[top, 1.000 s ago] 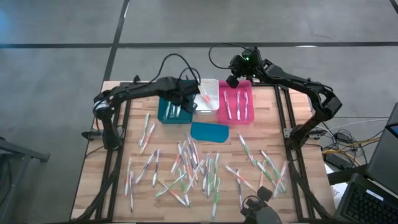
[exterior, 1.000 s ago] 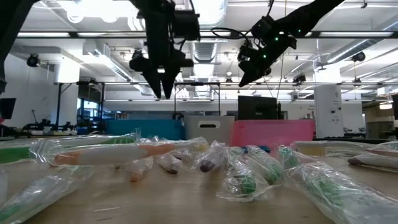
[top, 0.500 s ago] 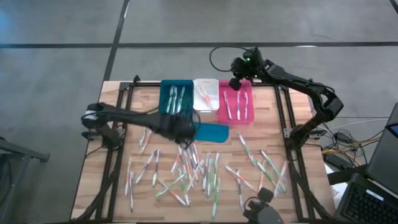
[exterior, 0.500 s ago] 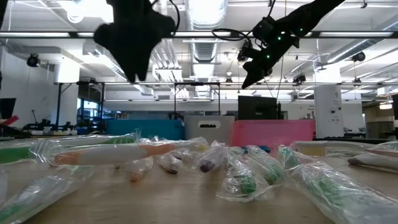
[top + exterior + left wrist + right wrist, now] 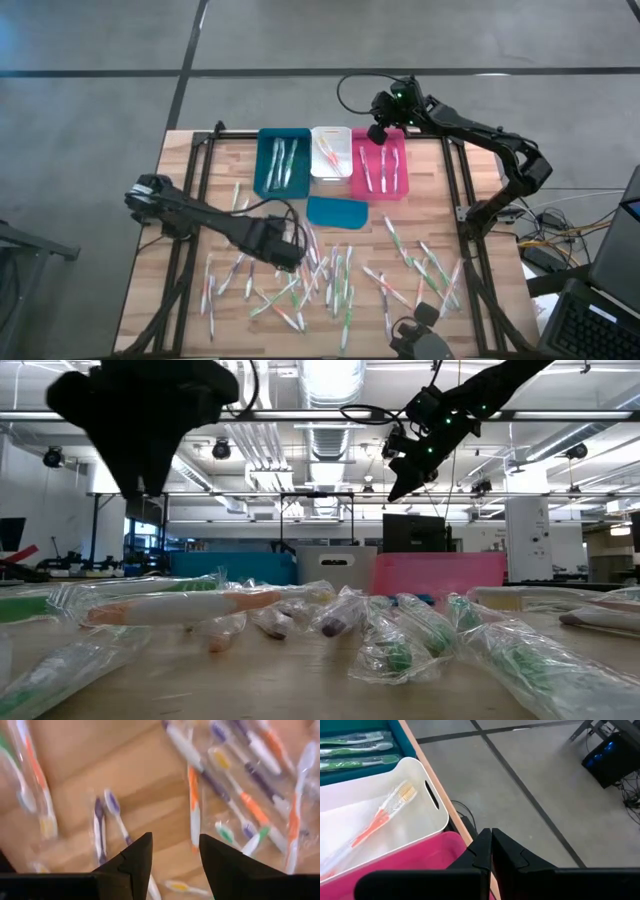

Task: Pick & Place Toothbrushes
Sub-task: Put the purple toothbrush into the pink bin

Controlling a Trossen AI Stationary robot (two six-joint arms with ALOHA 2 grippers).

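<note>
toothbrushes (image 5: 300, 270) lie in teal bin (image 5: 281, 162), white bin (image 5: 330, 152), pink bin (image 5: 380, 165); left gripper (image 5: 290, 250) spread empty over pile, right gripper (image 5: 378, 128) closed at table's (image 5: 420, 210) far edge.

Toothbrushes (image 5: 320, 270) — clear-wrapped, scattered flat across table; several in far bins, perhaps seven.
</note>
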